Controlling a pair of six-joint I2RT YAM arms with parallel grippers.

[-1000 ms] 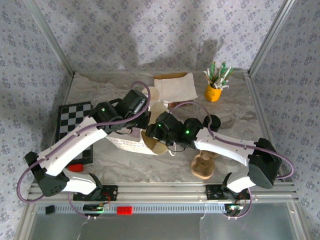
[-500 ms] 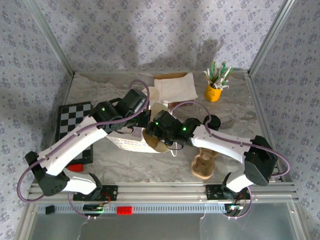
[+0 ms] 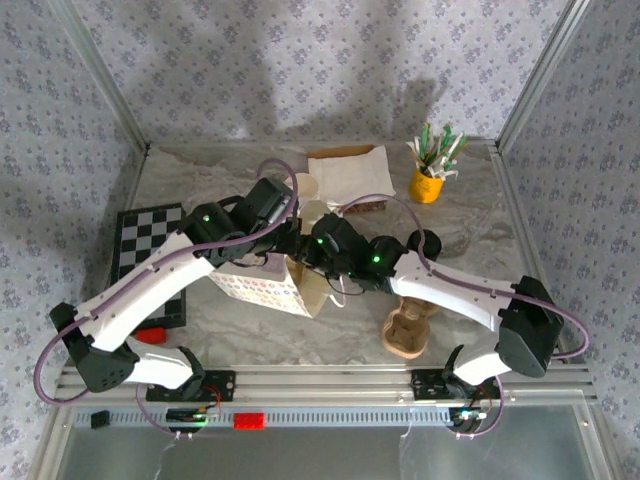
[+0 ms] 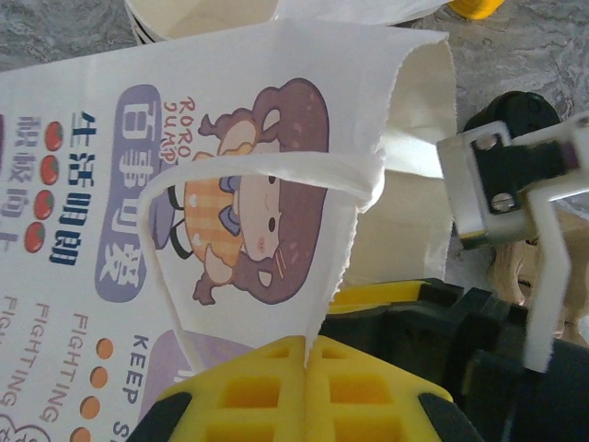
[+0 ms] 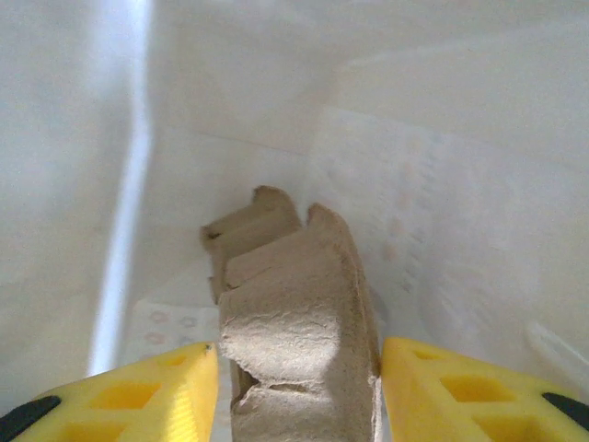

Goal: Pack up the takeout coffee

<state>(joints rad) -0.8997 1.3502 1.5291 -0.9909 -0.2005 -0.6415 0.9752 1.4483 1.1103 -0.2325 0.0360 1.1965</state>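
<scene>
Pinches paper bag (image 4: 110, 184) top edge in closed left gripper (image 4: 306, 354), is closing right gripper (image 5: 299, 359) on cardboard tray (image 5: 294, 295) inside bag, leaves coffee cup (image 3: 308, 188) on table (image 3: 470, 220) just beyond bag, beside napkin (image 3: 350, 175).

We count one printed paper bag (image 3: 262, 288), one white paper cup (image 3: 306, 187), one checkerboard (image 3: 145, 232), one yellow cup (image 3: 428, 186) of sticks, one folded white cloth (image 3: 350, 172), and two brown pulp trays: a table tray (image 3: 405, 330) and a bagged tray (image 5: 294, 322).

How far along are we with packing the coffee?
Done: the left gripper pinches the paper bag open. In hand: the right gripper is inside it with a pulp cup carrier between its fingers. Left: the coffee cup sits outside the bag, unpacked.
</scene>
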